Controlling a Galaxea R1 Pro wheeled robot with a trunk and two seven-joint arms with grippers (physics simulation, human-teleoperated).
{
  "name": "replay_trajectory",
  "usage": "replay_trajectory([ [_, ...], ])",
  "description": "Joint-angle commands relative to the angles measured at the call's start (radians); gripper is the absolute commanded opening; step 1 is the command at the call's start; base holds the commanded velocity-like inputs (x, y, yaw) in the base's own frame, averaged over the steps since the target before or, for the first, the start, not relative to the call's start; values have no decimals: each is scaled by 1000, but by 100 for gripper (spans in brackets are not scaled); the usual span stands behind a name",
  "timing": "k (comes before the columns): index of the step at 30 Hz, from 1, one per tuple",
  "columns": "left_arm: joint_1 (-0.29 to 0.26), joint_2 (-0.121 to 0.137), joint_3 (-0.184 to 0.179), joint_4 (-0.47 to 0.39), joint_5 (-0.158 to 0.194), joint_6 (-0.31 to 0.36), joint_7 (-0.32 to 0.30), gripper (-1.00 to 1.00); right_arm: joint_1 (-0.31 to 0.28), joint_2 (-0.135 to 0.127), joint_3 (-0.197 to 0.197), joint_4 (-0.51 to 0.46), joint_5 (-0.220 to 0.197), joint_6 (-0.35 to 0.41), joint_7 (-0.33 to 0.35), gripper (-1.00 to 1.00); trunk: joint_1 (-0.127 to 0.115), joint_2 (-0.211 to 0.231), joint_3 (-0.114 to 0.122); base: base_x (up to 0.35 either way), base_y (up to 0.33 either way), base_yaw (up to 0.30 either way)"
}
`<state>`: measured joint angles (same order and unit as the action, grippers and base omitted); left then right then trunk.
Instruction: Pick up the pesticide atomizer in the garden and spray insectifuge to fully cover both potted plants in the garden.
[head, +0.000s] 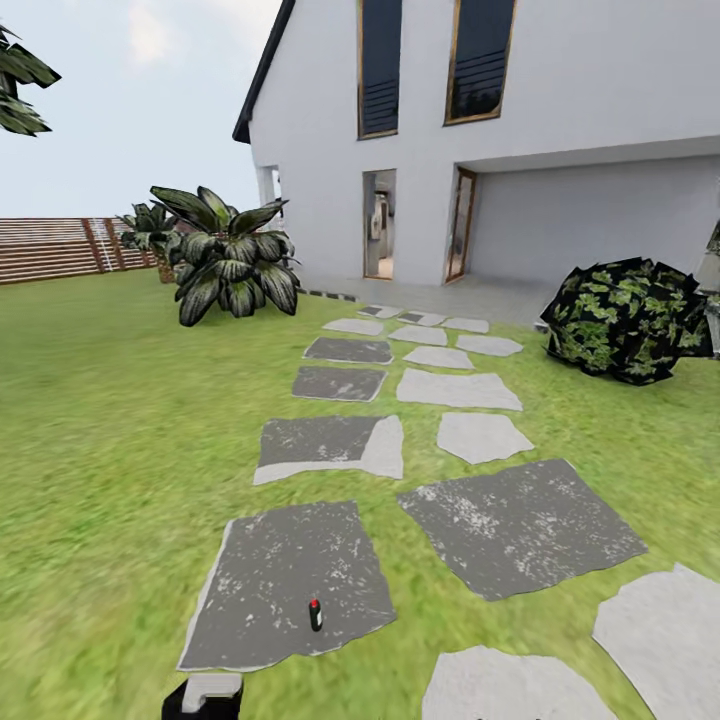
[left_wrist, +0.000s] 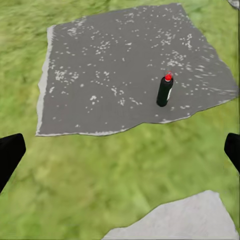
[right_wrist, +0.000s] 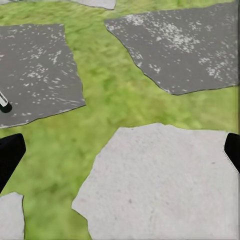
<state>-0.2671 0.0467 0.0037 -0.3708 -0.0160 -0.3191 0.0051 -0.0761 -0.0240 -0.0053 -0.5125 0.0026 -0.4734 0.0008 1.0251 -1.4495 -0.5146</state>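
Note:
The pesticide atomizer (head: 315, 613) is a slim dark bottle with a red top. It stands upright near the front edge of a dark grey stepping stone (head: 290, 580) in the garden lawn (head: 110, 450). In the left wrist view the atomizer (left_wrist: 165, 91) stands ahead of my left gripper (left_wrist: 120, 155), which is open and well short of it. Part of my left arm (head: 203, 697) shows at the bottom of the head view. My right gripper (right_wrist: 120, 155) hangs open over a pale stone (right_wrist: 165, 185), and the atomizer's base (right_wrist: 4, 104) shows at that view's edge. The potted plants are in view.
Grey stepping stones (head: 455, 388) lead to a white house (head: 520, 140) with an open doorway. Two large broad-leaved plants (head: 232, 258) stand at the back left before a brown slatted fence (head: 50, 248). A round dark bush (head: 625, 318) sits at the right.

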Motion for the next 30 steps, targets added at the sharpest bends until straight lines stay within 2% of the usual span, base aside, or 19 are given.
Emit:
replay_trajectory([
  [1, -32, 0, 1, 4, -1, -1, 1, 100, -1, -2, -1, -2, 0, -3, -1, 100, 0, -1, -1, 0, 0, -24],
  [4, -104, 1, 1, 9, -1, 2, 1, 100, -2, -5, -4, -29, 0, -3, -4, 100, 0, -1, -1, 0, 0, -12],
  [6, -128, 1, 1, 10, -1, 3, 2, 100, -4, -6, -4, -53, 0, -2, -5, 100, 0, -1, -1, 0, 0, -6],
  [9, -200, -1, 2, 11, 0, 41, 7, 100, -43, -8, -7, -169, 0, 2, -6, 100, 0, -1, -1, 0, 0, -2],
  [12, -236, -6, 2, 10, 3, 98, 10, 100, -101, -8, -7, -202, 2, 8, -6, 100, 0, -1, -1, 0, 0, 0],
  [15, -249, -9, 3, 10, 3, 118, 11, 100, -148, -8, -7, -202, 3, 30, -4, 100, 0, -1, -1, 0, 0, 0],
  [19, -244, -9, 2, 7, -2, 116, 9, 100, -185, -8, -7, -199, 2, 104, -2, 100, 0, -1, -1, 0, 0, 0],
  [25, -239, -5, -4, 1, -7, 110, 6, 100, -194, -8, -3, -195, 4, 136, 0, 100, 0, -1, -1, 0, 0, 0],
  [30, -239, -5, -2, 3, -3, 111, 6, 100, -195, -7, -1, -134, 2, 139, 2, 100, 4, -8, -4, 0, 0, 0],
])
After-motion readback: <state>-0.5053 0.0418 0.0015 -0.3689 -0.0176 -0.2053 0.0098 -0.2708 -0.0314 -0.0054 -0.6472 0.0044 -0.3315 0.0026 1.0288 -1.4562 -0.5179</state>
